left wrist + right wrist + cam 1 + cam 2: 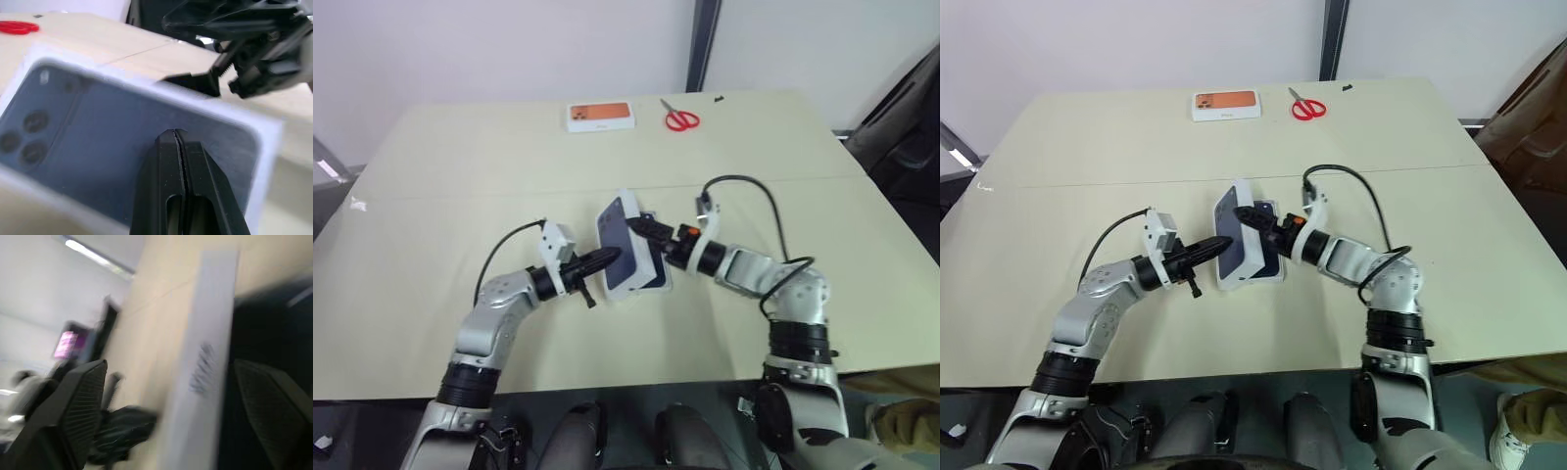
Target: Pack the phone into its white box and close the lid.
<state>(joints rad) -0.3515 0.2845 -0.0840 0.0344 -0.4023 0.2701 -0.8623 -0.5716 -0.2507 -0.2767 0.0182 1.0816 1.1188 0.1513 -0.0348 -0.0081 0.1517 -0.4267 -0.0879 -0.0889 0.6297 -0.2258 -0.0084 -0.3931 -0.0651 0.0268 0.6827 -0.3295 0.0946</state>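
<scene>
**Closing lid over boxed phone, mid-table near front edge**

Tilting steeply, the lid (619, 245) stands on one long edge over the white box (641, 291), printed phone picture facing your left arm. The box sits around the middle of the table (460, 196), nearer the front edge. The phone (653, 257) looks to lie inside it already, dark blue showing past the raised lid, though how well it is seated is hidden.

Your left gripper (610, 258) is fully closed and holds nothing; its tips press against the printed face. Your right gripper (644, 229) is spread wide at the lid's far side, the white side wall between its fingers in the wrist view, with no clamp on it.

Handling, as a guess: the lid is light, stiff cardboard, slick on the print, and likely to skid or flop. Take it by the side walls, not the flat top. It fits snugly, so line up all corners before pressing. The phone's glass is fragile, so don't push on a jammed lid.

Orange-topped box (600, 116) and red scissors (681, 119) sit at the far edge, well apart.
</scene>
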